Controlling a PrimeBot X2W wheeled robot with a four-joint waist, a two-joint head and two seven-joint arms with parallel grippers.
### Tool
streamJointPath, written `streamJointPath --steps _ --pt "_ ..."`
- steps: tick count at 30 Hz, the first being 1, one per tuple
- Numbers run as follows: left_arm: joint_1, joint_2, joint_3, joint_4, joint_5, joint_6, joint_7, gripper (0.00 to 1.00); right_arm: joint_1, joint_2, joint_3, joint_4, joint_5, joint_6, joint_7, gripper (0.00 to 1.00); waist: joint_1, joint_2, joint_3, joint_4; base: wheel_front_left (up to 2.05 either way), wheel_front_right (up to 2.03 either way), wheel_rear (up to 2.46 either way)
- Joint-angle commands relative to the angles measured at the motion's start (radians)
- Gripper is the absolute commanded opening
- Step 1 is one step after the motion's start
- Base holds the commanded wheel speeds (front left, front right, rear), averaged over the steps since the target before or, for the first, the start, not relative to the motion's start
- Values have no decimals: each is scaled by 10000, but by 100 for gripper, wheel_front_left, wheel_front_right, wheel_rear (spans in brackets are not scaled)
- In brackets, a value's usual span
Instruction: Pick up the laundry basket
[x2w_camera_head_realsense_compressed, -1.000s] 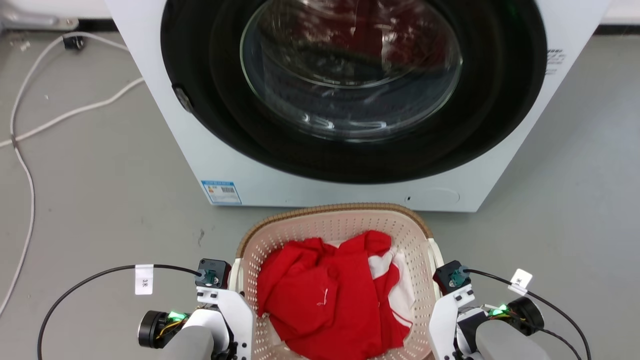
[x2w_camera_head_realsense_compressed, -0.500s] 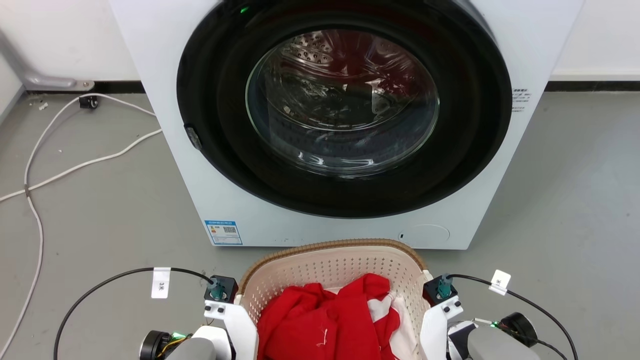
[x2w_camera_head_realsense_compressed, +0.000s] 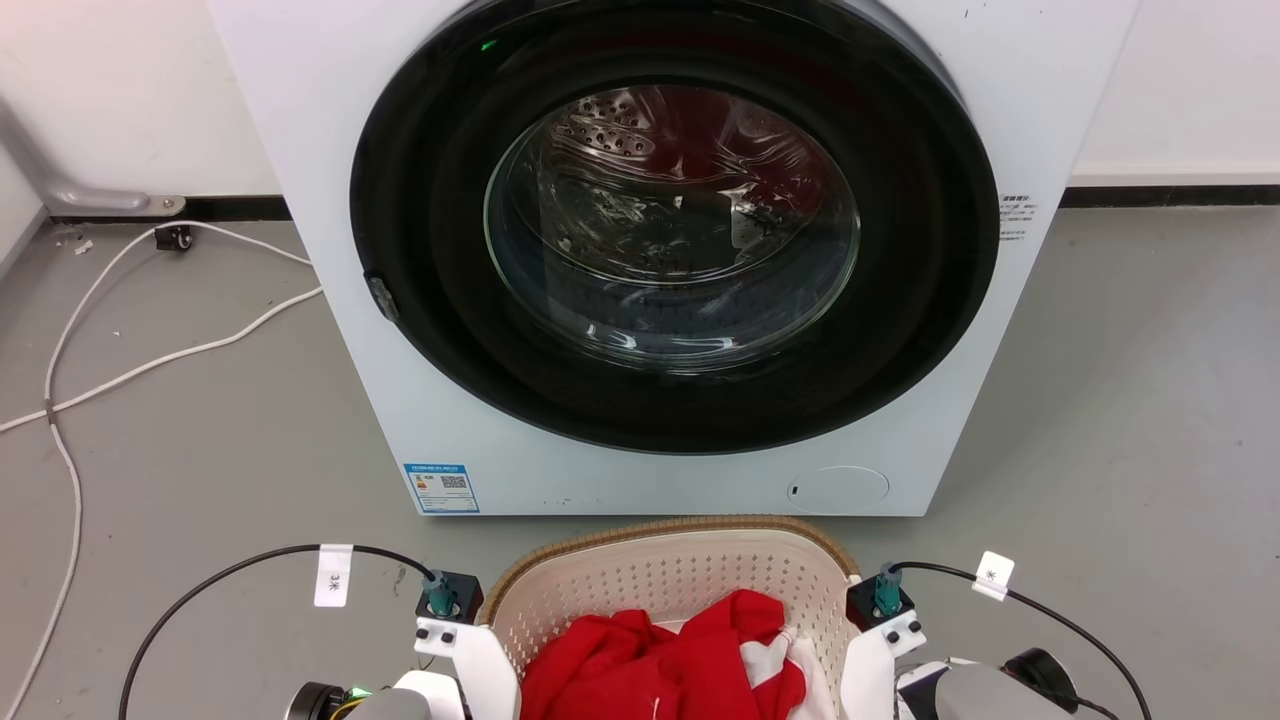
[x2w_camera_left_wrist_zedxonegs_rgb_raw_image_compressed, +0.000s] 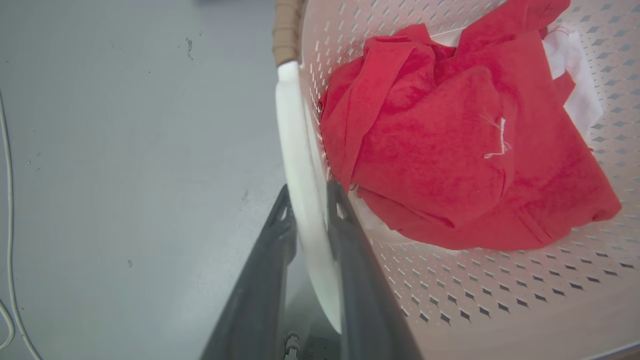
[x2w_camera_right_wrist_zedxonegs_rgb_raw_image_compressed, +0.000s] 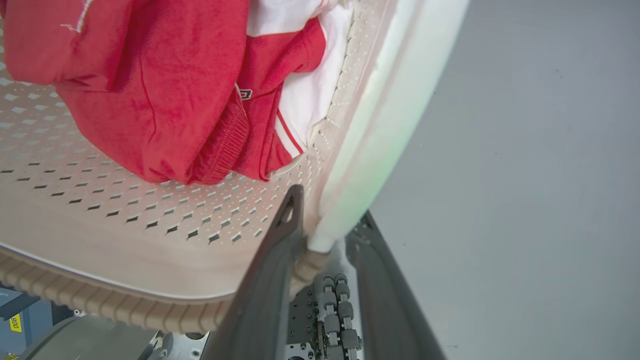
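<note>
Two-handed, raise the laundry basket (x2w_camera_head_realsense_compressed: 660, 575), just on the near side of the washing machine (x2w_camera_head_realsense_compressed: 520, 485), evenly and level, with left gripper (x2w_camera_left_wrist_zedxonegs_rgb_raw_image_compressed: 311, 212) clenched on its left handle (x2w_camera_left_wrist_zedxonegs_rgb_raw_image_compressed: 295, 125), right gripper (x2w_camera_right_wrist_zedxonegs_rgb_raw_image_compressed: 330, 212) on the right handle (x2w_camera_right_wrist_zedxonegs_rgb_raw_image_compressed: 400, 100).

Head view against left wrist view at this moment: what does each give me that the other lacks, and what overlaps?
Head view adds: the washing machine with its round glass door shut, and the wall behind it. Left wrist view adds: the left tool closed on the basket's white handle. Both share: the basket, the red clothes in it, and the grey floor.
</note>
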Motion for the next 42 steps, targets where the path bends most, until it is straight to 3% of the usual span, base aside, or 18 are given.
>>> streamJointPath --steps 1,42 --pt "47 -35 -161 -139 -1 -114 -6 0 -117 86 178 -9 -38 28 6 0 1 -1 7 -7 0 0 0" --pt "-324 253 -1995 32 -1849 -115 -321 0 -440 24 1897 152 1741 28 44 0 1 -1 244 -243 0 0 0"
